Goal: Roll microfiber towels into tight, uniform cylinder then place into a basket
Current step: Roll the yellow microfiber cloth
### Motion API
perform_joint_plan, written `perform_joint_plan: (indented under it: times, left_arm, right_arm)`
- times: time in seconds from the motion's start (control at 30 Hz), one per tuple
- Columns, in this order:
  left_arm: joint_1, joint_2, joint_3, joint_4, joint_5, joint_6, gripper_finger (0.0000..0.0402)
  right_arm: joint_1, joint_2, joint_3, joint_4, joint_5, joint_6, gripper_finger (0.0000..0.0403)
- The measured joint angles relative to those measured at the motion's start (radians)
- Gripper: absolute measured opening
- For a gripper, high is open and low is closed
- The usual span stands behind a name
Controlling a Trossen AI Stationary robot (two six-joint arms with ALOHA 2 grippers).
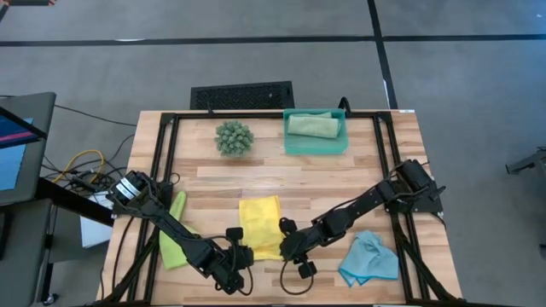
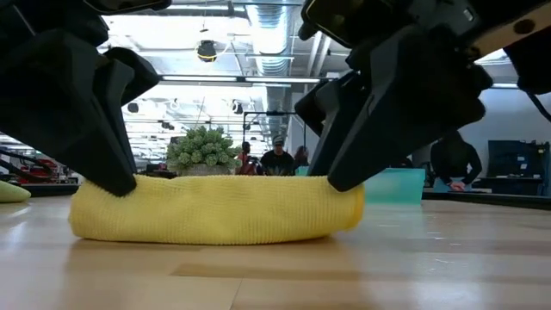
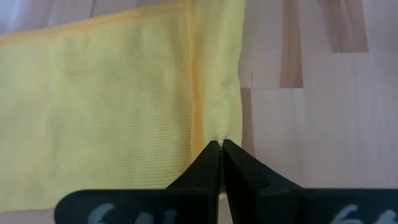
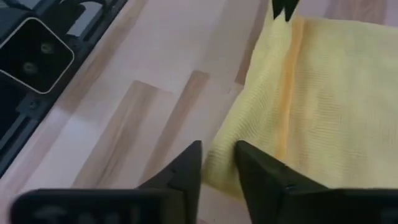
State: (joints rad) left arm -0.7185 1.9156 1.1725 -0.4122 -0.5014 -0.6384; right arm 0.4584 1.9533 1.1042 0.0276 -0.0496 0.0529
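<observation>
Looking from the left side of the table [image 1: 213, 175], we first see the lime green towel [image 1: 175, 243], half covered by the left arm, so its shape is hard to judge. Next comes the left gripper [image 1: 241, 256] at the near left corner of the yellow towel [image 1: 261, 223]; in its wrist view the fingers [image 3: 205, 171] are pressed together with a small pinch of the yellow hem between the tips. Some pale marks show on the dark body under these fingers, but they are cut off and we cannot read them.

The yellow towel lies near the front middle of the table, folded or partly rolled. From the low view it looks like a thick flat roll, and both of its ends are visible below the dark grippers.

At its near right corner is the right gripper [image 1: 288, 240]. Its jaws stand a little apart, around the towel's corner edge; we cannot tell if they really grip it.

Farther back are the plant ball [image 1: 234, 137] and the basket [image 1: 294, 147] with a sage green towel [image 1: 313, 124] rolled inside. At the front right lies the crumpled light blue towel [image 1: 368, 258]
</observation>
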Motion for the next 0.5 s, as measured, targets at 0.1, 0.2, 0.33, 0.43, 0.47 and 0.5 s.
perform_joint_plan:
  times: [0.1,0.2,0.33,0.43,0.47,0.5]
  left_arm:
    - [-0.008,0.0,0.0,0.0,0.002,-0.009,0.0003]
    - [-0.017,0.0,0.0,0.001,0.002,-0.013,0.0002]
    - [-0.027,0.0,0.0,0.005,0.002,-0.014,0.0002]
    - [-0.03,0.0,0.0,0.006,0.002,-0.023,0.0002]
    - [-0.031,0.0,0.0,0.007,0.002,-0.03,0.0002]
    - [-0.032,0.0,0.0,0.01,0.002,-0.039,0.0002]
  right_arm:
    - [-0.003,0.0,0.0,0.006,0.007,-0.001,0.0065]
    - [-0.003,0.0,0.0,0.002,0.007,-0.002,0.0038]
    - [-0.002,0.0,0.0,0.003,-0.004,-0.007,0.001]
    - [-0.003,0.0,0.0,0.009,-0.027,-0.009,0.0007]
    - [-0.003,0.0,0.0,0.012,-0.051,-0.008,0.0009]
    - [-0.003,0.0,0.0,0.015,-0.08,-0.009,0.0011]
